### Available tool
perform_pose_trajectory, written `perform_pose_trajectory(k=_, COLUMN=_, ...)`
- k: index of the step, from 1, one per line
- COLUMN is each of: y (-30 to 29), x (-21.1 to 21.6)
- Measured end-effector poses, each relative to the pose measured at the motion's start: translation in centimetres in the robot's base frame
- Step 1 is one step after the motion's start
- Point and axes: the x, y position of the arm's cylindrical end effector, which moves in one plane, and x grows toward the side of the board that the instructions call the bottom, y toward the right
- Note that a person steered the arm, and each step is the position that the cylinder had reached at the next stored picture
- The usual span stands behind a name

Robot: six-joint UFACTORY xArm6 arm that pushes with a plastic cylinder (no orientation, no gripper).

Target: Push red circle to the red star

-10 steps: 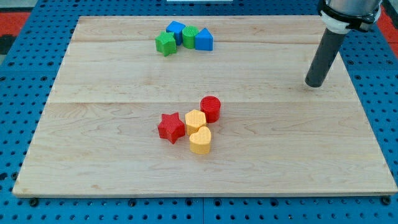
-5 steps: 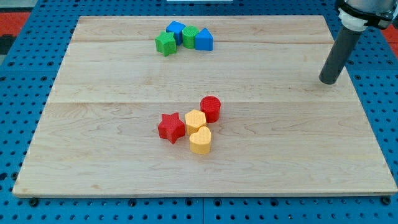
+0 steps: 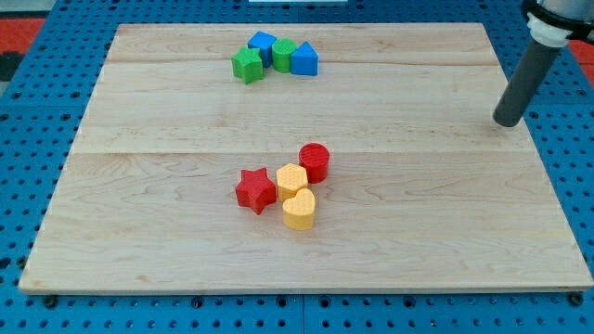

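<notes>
The red circle point(image 3: 315, 161) sits near the board's middle. The red star point(image 3: 255, 190) lies to its lower left. A yellow hexagon point(image 3: 292, 179) sits between them, touching both or nearly so. A yellow heart point(image 3: 299, 210) sits just below the hexagon. My tip point(image 3: 508, 122) is at the board's right edge, far to the upper right of the red circle and touching no block.
At the view's top a cluster holds a green star point(image 3: 247, 65), a blue block point(image 3: 263, 45), a green block point(image 3: 284, 54) and a blue triangle point(image 3: 304, 59). The wooden board point(image 3: 139, 204) lies on a blue pegboard.
My tip has moved steadily to the view's right, from inside the board to its right edge. No block has moved.
</notes>
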Motion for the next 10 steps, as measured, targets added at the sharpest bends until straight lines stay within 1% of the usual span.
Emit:
perform_pose_trajectory(k=1, y=-5.6, x=-1.3)
perform_pose_trajectory(k=3, y=-8.4, x=-1.7)
perform_pose_trajectory(k=4, y=-10.6, x=-2.1)
perform_pose_trajectory(k=6, y=-10.2, x=-2.0)
perform_pose_trajectory(k=8, y=-15.0, x=0.1)
perform_pose_trajectory(k=9, y=-17.2, x=3.4)
perform_pose_trajectory(k=10, y=-21.9, x=5.7)
